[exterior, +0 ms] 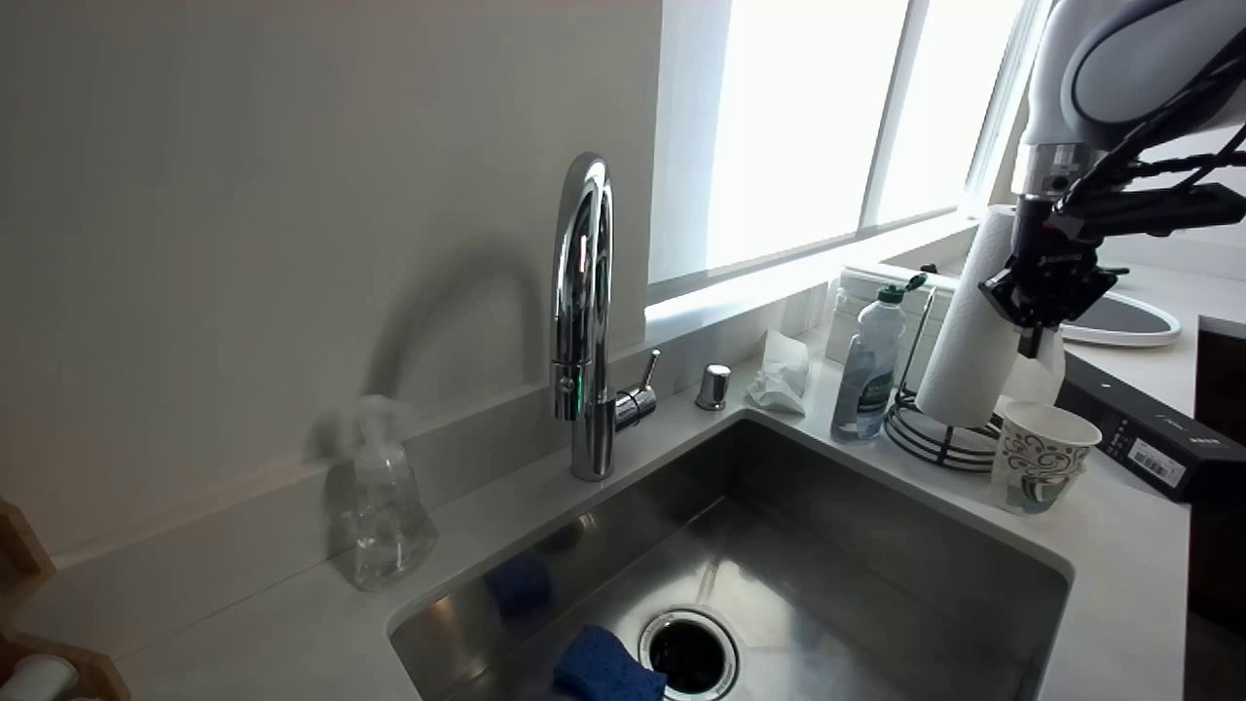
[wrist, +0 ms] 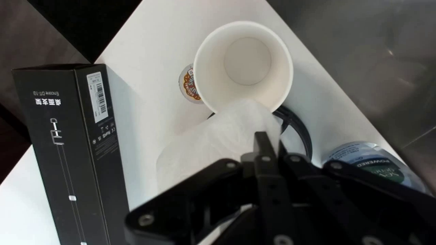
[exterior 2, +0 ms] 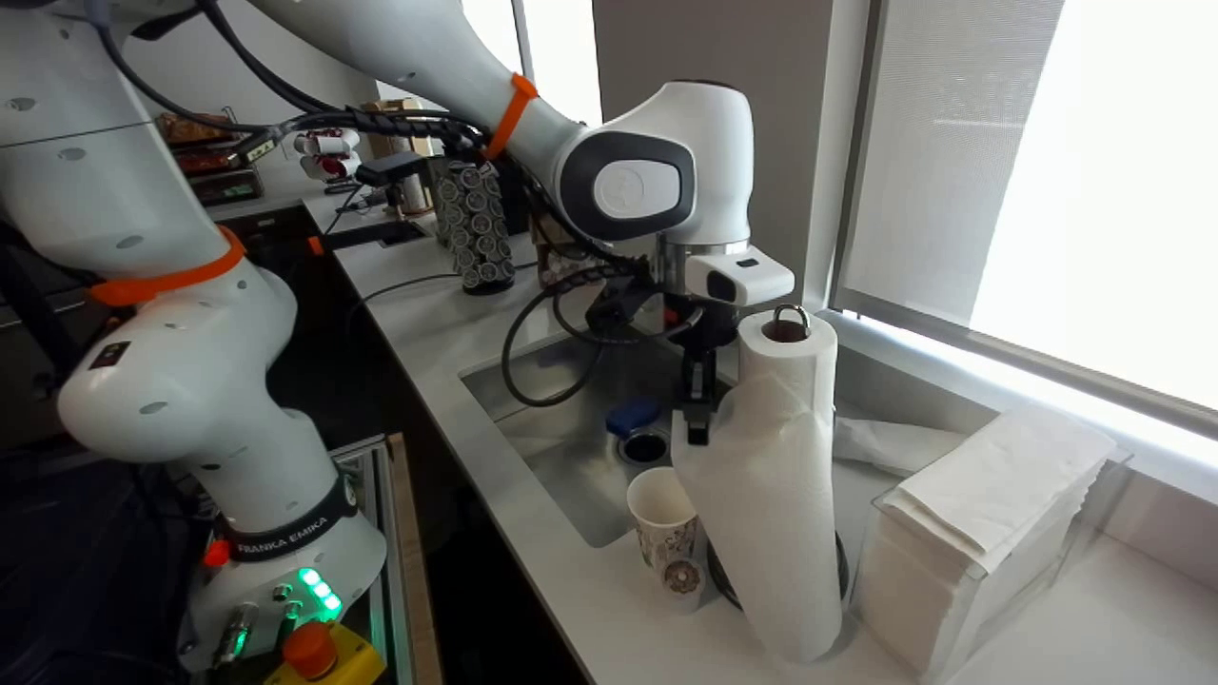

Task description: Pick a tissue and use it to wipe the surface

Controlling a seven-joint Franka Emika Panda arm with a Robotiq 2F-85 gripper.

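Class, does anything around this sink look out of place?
Crumpled white paper lies beside the sink, like litter. The labelled bottle also has its green cap apparently flipped open, as if forgotten.

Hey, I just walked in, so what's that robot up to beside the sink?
A robot arm is pinching the edge of a white paper-towel sheet in its gripper. The sheet drapes away from the roll and looks attached to it, so it probably needs tearing off. No wiping is under way yet. A patterned paper cup stands close to the roll, and a blue sponge lies in the sink.
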